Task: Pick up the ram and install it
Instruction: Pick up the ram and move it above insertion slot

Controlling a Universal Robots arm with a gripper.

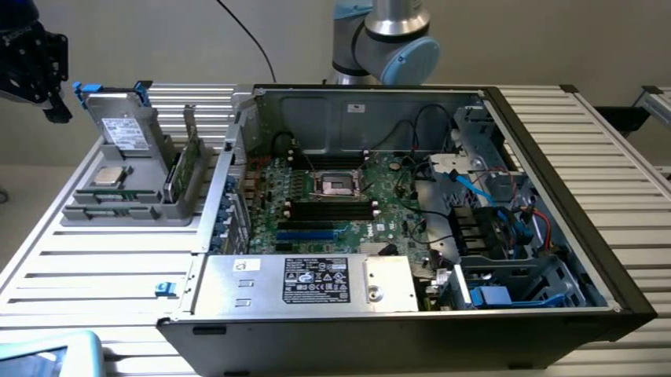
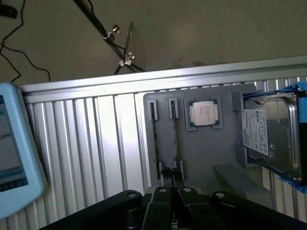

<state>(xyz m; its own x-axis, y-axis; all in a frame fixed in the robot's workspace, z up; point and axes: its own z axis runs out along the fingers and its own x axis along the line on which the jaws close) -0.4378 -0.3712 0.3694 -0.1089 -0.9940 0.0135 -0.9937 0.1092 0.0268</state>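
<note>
Two ram sticks (image 2: 174,139) stand on edge in narrow slots of a grey holder (image 2: 225,177); in the exterior view they lie along the holder's front (image 1: 105,211). My gripper (image 2: 171,177) is shut with nothing in it, its fingertips in line with the near ends of the sticks. In the exterior view the black gripper (image 1: 31,67) hangs high above the table, off the holder's far left corner. The open computer case (image 1: 545,141) shows its motherboard and black memory slots (image 1: 330,209) below the processor socket.
The holder also carries a square silver processor (image 2: 204,114), a hard drive (image 2: 271,139) in a blue frame and a tall green expansion card (image 1: 187,169). A light blue tablet (image 2: 12,153) lies on the slatted table (image 1: 94,267). The arm's base (image 1: 388,39) rises behind the case.
</note>
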